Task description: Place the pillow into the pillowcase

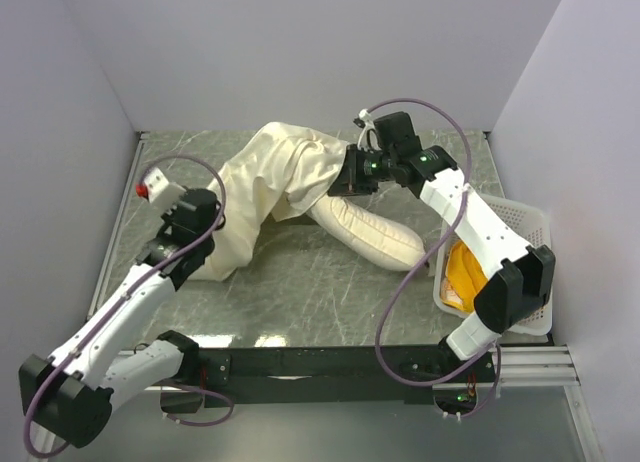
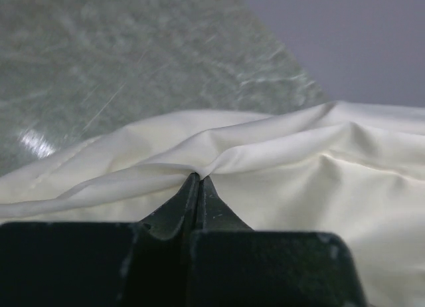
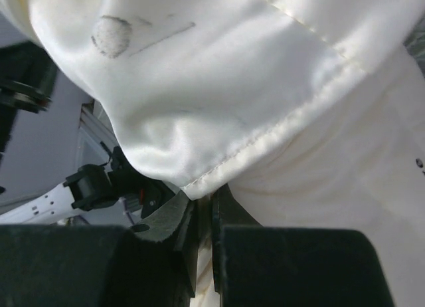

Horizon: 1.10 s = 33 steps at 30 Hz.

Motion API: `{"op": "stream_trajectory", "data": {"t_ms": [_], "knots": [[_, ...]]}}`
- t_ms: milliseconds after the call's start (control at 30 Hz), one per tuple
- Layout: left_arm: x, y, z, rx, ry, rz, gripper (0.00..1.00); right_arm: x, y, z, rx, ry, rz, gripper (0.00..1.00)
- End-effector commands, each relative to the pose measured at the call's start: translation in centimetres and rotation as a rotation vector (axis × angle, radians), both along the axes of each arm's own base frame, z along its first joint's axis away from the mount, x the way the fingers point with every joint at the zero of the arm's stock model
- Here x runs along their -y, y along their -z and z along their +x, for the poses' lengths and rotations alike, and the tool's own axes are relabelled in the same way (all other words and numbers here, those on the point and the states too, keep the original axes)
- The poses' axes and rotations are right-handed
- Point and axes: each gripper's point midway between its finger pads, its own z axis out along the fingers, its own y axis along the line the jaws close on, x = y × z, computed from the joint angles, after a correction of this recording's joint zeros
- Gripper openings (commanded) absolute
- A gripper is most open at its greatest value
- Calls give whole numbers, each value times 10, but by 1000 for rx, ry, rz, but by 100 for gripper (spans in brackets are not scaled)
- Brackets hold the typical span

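The pillowcase [image 1: 265,187] lies wrinkled across the middle of the table, running from front left to back centre. The pillow [image 1: 375,237] sticks out of its right end towards the front right; its far part is hidden inside. My left gripper [image 1: 212,220] is shut on a fold of the pillowcase [image 2: 279,161], fingertips together [image 2: 198,177]. My right gripper [image 1: 345,177] is shut on the stitched hem of the pillowcase [image 3: 199,101] at its opening, with cloth between the jaws [image 3: 206,201]. A faint bear print shows through the cloth [image 3: 110,36]. The matte pillow [image 3: 345,194] lies beside the hem.
A white basket [image 1: 520,217] stands at the right edge of the table with something yellow-orange [image 1: 465,272] in it, close to my right arm. Grey walls enclose the marbled table on three sides. My left arm [image 3: 86,187] shows in the right wrist view.
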Motion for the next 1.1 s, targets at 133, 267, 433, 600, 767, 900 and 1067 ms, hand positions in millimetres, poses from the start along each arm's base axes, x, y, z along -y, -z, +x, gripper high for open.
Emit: {"op": "stream_trajectory", "data": {"t_ms": [133,267,433,600,767,900,1067], "knots": [[-22,-193,-14,302,26,100,1,-16,-93,-78,92,-149,296,0],[-24,-259,-15,378,45,154,1,-14,-135,-118,118,-242,444,0],[-3,-306,16,403,122,235,1,-12,-150,-130,86,-277,513,0],[38,-269,88,282,276,262,1,-21,-91,-75,-50,-231,504,0],[79,-187,154,21,497,230,1,-20,39,11,-288,-85,357,0],[106,-171,168,3,608,183,52,5,110,69,-308,80,130,29],[101,-205,130,129,626,152,83,43,134,102,-224,246,-77,67]]}}
